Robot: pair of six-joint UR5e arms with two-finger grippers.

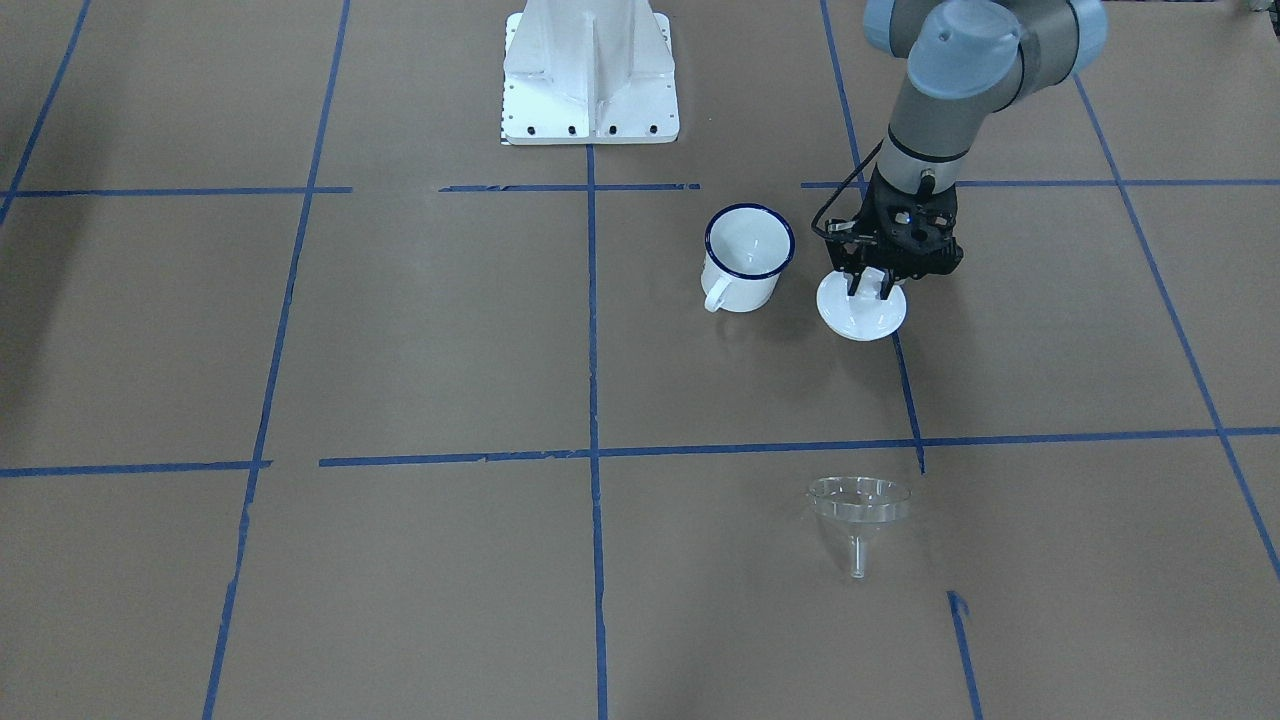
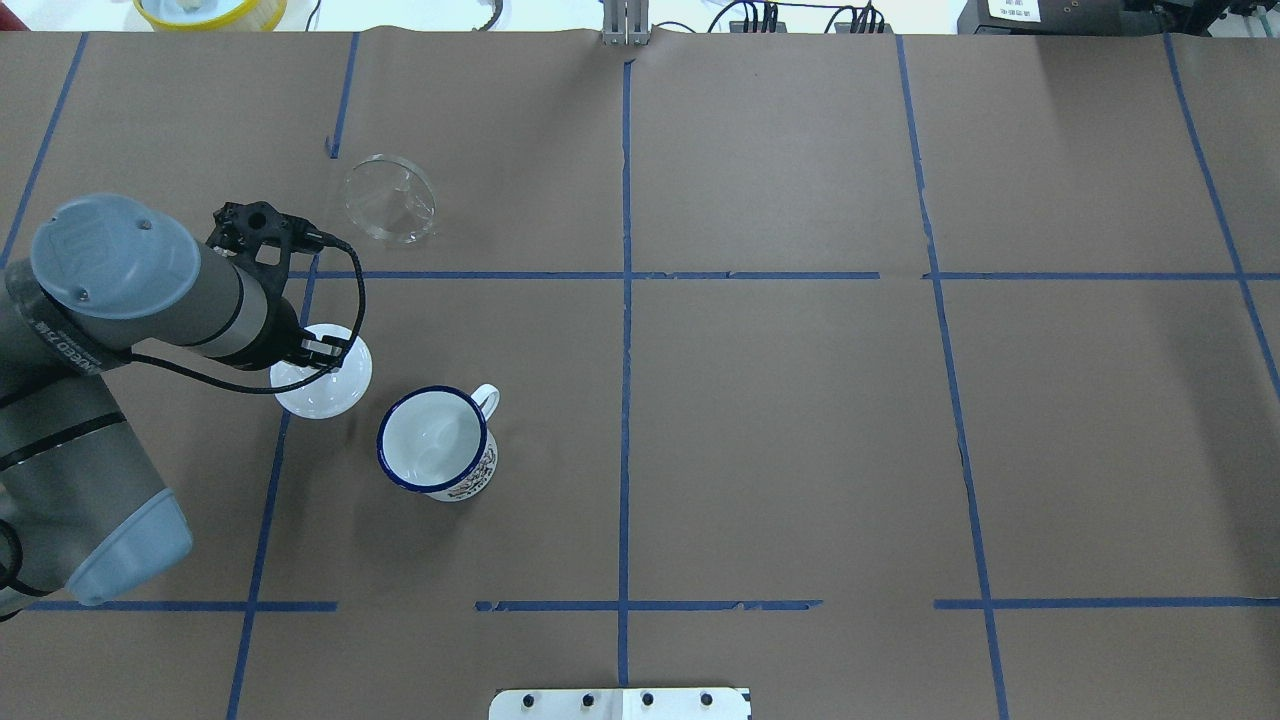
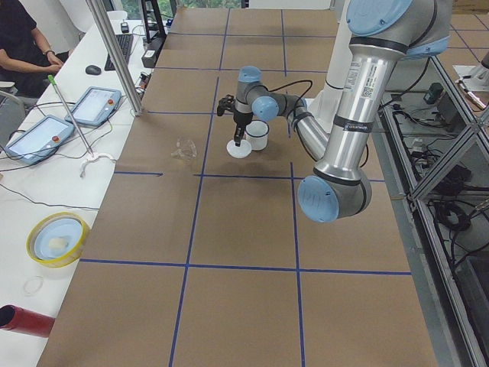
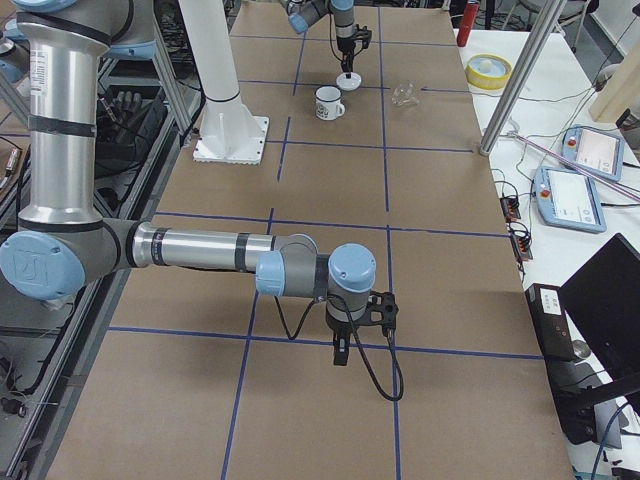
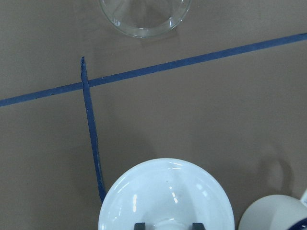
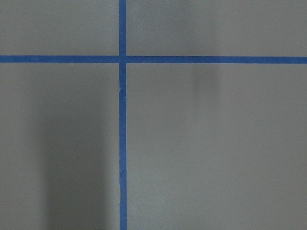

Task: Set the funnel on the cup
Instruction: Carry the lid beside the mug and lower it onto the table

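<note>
The clear funnel [image 1: 858,505] lies on its side on the brown table, apart from everything else; it also shows in the overhead view [image 2: 390,198] and at the top of the left wrist view [image 5: 144,14]. The white cup [image 1: 748,255] with a dark blue rim stands upright and uncovered [image 2: 435,440]. My left gripper [image 1: 870,288] is shut on the knob of a round white lid [image 1: 862,318], right beside the cup on my left. The lid is held clear of the table. My right gripper [image 4: 340,350] hangs over bare table far from these things; I cannot tell its state.
The white robot base plate [image 1: 590,80] stands behind the cup. Blue tape lines [image 2: 625,275] cross the brown table. A yellow bowl [image 2: 210,10] sits past the far edge. Tablets [image 3: 95,105] and a seated operator [image 3: 23,38] are at the side desk.
</note>
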